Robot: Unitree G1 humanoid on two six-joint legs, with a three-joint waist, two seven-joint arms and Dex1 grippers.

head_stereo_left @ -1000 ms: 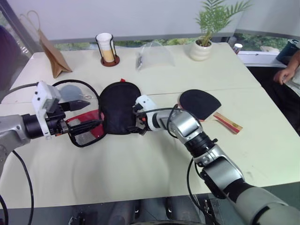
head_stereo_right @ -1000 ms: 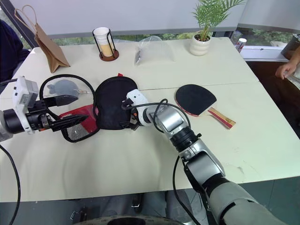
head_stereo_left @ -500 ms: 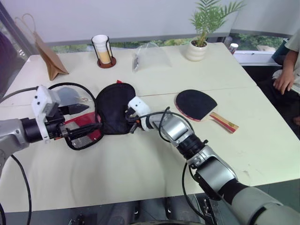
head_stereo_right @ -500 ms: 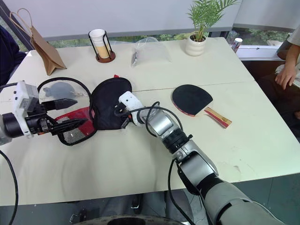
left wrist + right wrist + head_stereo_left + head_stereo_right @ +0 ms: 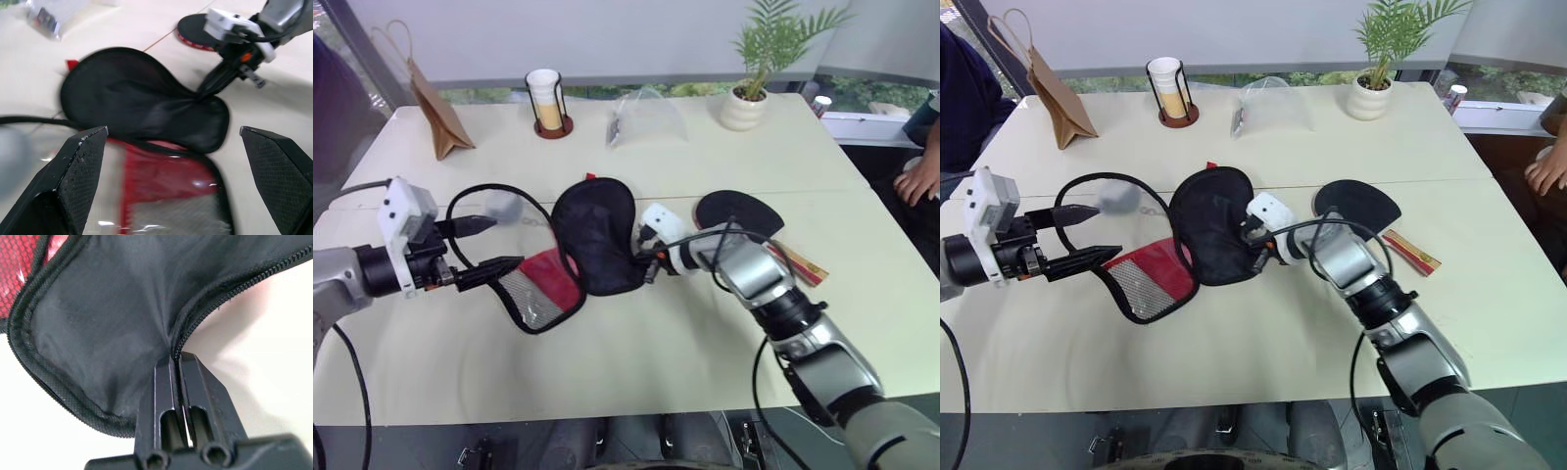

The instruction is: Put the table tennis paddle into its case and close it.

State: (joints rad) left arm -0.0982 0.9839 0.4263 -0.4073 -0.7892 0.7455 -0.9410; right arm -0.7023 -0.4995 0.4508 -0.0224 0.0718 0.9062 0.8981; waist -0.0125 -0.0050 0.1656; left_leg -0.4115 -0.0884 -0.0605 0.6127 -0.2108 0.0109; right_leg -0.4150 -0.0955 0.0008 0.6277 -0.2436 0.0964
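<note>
1. Stretching across the head views is a pale cream table (image 5: pixel 636 362), two tops butted along a seam, with a window behind it and a person's hand (image 5: pixel 922 181) at the 3 o'clock edge.
2. Along the far side stand a brown paper bag (image 5: pixel 435 113) at 11 o'clock, a cup in a black wire holder (image 5: pixel 546 101), a clear plastic bag (image 5: pixel 646 116) at 12 o'clock and a potted palm (image 5: pixel 759 73) at 1 o'clock.
3. The table tennis paddle (image 5: pixel 736 211) lies flat on the table right of centre, black face up, blade toward 10 o'clock and handle toward 4 o'clock; the right arm crosses over part of it.
4. The case (image 5: pixel 597 240) lies unzipped and spread open at the table's centre: its black half has its round end toward 12 o'clock, and the red-and-mesh half (image 5: pixel 540 289) folds out toward 8 o'clock. A grey fluffy thing lies within the rim of the red-and-mesh half; the paddle is outside, just beside it.
5. The right gripper (image 5: pixel 646 266) has its fingers pressed together, pinching the case's zipper edge at the narrow neck of the black half, where the fabric puckers.
6. The left gripper (image 5: pixel 489 245) hangs spread wide and empty at 9 o'clock, its lower fingertip near the mesh half's rim; contact cannot be told.
7. The cup holds something tan; the pot holds the palm.
</note>
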